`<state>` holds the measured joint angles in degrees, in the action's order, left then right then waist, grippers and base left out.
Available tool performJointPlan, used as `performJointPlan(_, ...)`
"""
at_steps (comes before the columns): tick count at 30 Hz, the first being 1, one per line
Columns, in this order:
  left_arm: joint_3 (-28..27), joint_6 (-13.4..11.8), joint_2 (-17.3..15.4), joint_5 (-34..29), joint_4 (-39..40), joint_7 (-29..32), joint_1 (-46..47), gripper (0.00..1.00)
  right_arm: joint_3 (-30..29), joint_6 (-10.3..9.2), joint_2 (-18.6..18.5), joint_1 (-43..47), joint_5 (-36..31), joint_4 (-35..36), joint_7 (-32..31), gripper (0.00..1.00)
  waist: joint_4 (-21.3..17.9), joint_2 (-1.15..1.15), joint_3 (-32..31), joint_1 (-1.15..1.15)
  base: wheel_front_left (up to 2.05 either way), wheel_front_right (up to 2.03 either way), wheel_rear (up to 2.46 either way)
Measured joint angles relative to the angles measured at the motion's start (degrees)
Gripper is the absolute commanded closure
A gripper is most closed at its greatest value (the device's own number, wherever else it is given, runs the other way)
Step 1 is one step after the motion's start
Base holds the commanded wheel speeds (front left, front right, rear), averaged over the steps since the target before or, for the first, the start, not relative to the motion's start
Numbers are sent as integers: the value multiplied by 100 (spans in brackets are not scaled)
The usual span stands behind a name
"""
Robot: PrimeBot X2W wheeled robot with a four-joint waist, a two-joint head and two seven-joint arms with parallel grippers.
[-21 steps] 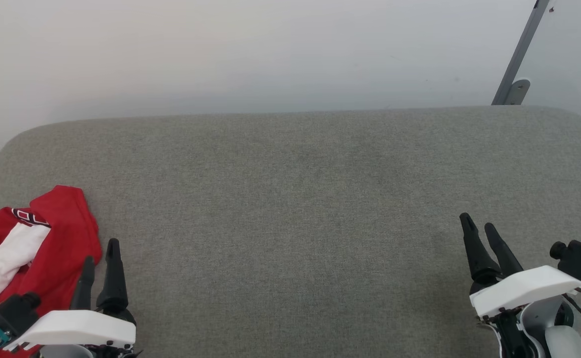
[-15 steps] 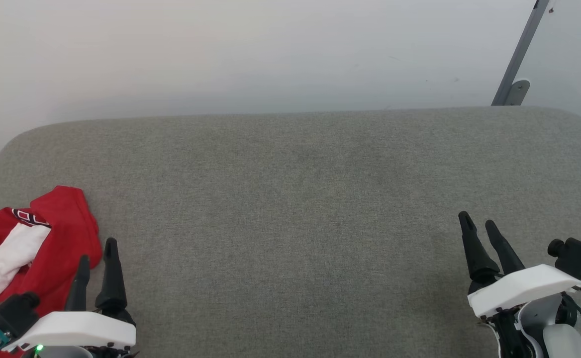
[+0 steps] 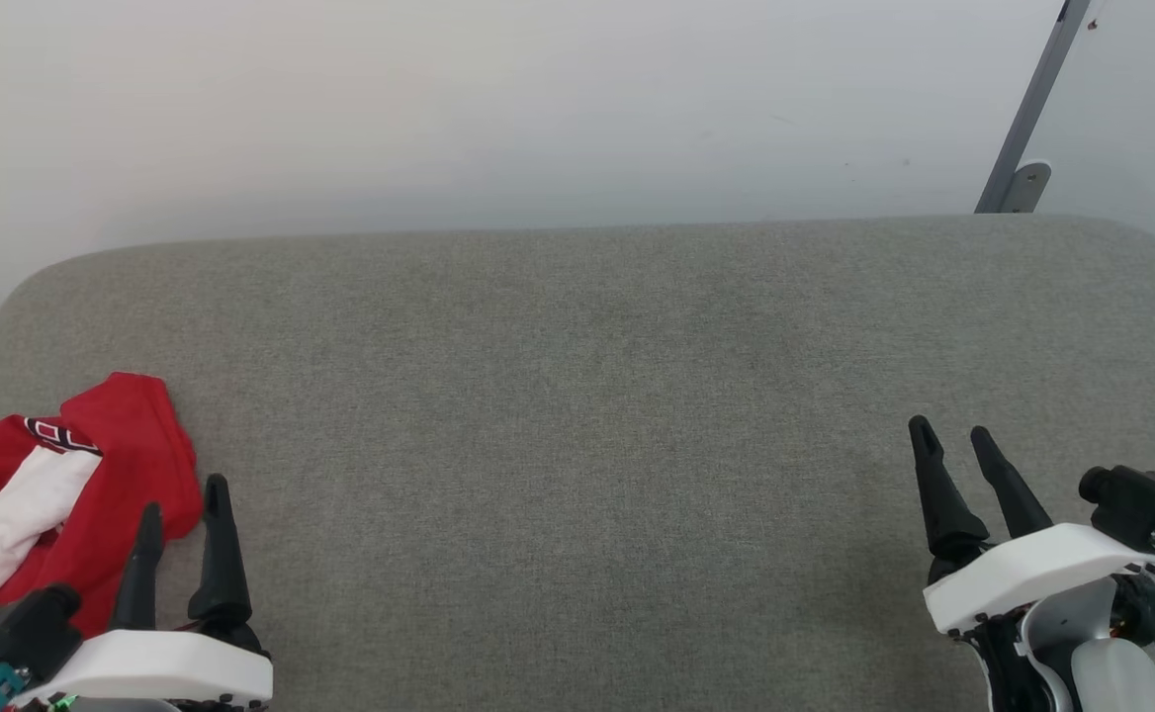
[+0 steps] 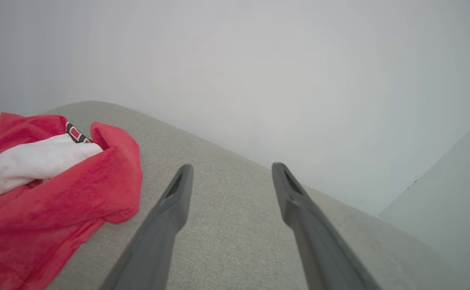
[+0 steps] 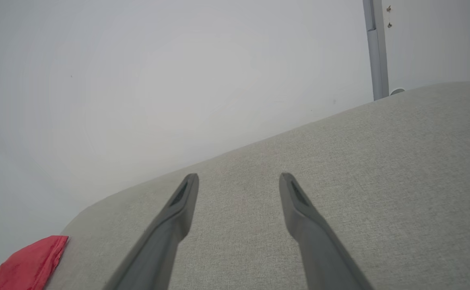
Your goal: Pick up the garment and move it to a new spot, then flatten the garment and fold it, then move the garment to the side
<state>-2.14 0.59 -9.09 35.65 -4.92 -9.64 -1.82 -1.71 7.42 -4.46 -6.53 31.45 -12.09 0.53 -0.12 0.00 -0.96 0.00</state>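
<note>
Garment [image 3: 93, 494]: red, crumpled, white sleeve on top, lies at 8 o'clock on grey fabric surface [image 3: 577, 396], near its left edge. Left pincer [image 3: 182, 495] just beside garment at its 4 o'clock, fingers apart, nothing between. Right pincer [image 3: 950, 428] well apart, at surface's 4 o'clock, fingers apart, empty. Grey post [image 3: 1032, 109] at 1 o'clock.

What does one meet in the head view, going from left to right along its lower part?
garment → left gripper → grey pad → right gripper
</note>
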Motion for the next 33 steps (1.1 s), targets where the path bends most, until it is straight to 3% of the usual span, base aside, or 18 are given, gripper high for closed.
performJointPlan(33,19,270,-144,-1555,171,-399,-143,0,30,1,-2,-64,-1461,159,202,0,-22,0,-38,0,0,0,0)
